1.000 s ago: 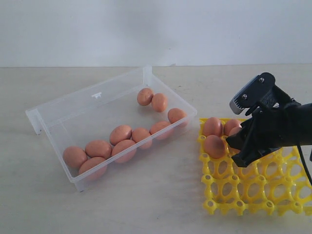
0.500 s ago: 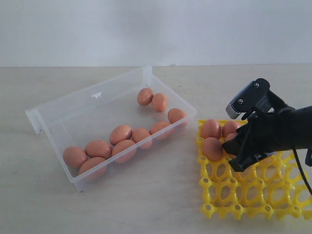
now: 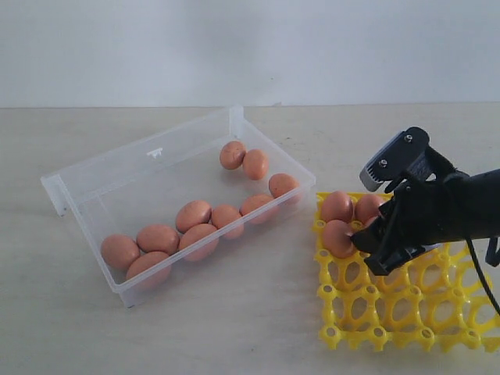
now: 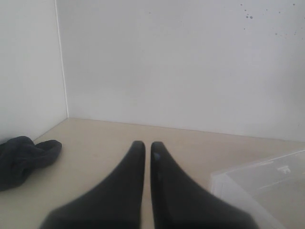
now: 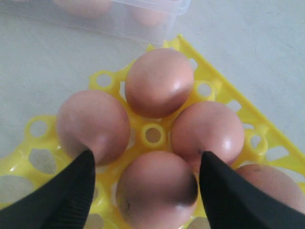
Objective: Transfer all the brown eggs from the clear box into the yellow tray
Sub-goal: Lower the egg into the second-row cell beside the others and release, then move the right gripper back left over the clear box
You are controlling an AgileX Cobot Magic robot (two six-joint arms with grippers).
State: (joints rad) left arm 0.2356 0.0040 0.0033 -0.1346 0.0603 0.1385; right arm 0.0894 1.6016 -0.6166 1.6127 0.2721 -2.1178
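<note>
Now straddling a brown egg (image 5: 155, 195) seated in a cup of the yellow tray (image 3: 331, 336) with the right gripper (image 5: 147, 164), jaws parted, one pad touching the shell, the other just clear. Keeping the left gripper (image 4: 144, 145) pinched shut and empty near the clear box (image 3: 86, 168). Judging the next targets: ten smooth pinkish-brown eggs (image 3: 195, 215) lying on their sides in that box, leftward of the right gripper.

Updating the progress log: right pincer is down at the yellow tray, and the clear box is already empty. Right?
Not empty. The clear box holds ten brown eggs, as the exterior view shows. The rest stands: the right pincer is down at the yellow tray.
</note>
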